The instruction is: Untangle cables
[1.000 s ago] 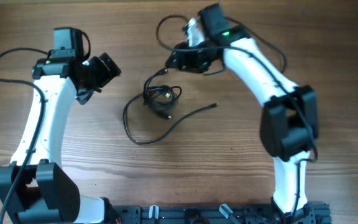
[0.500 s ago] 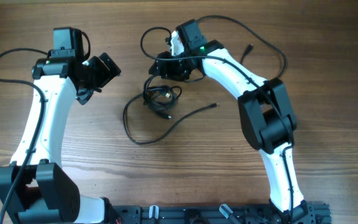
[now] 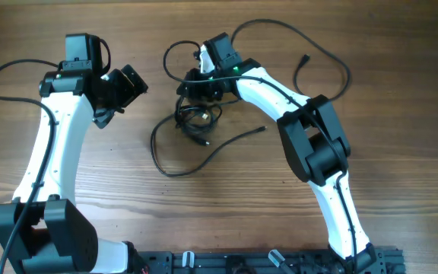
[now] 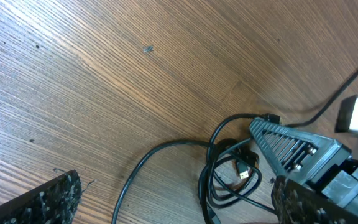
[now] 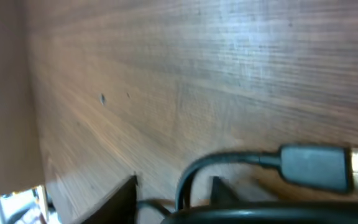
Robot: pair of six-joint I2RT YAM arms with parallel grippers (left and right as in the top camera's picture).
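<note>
The cables form a knotted black coil at the table's middle, with a loose loop to its left and a tail ending in a plug. The coil with a USB plug also shows in the left wrist view. My right gripper sits just above the coil, its fingers narrowed around a black cable strand; a plug lies beside it. A separate cable loops up and runs right to another plug. My left gripper is open and empty, left of the coil.
Thick black arm wires run by the left arm. The right arm arches over the table's right half. A black rail lines the front edge. The wooden table extends to the right.
My right gripper has swung left and down from the back right to just above the coil. The left arm has not moved.
</note>
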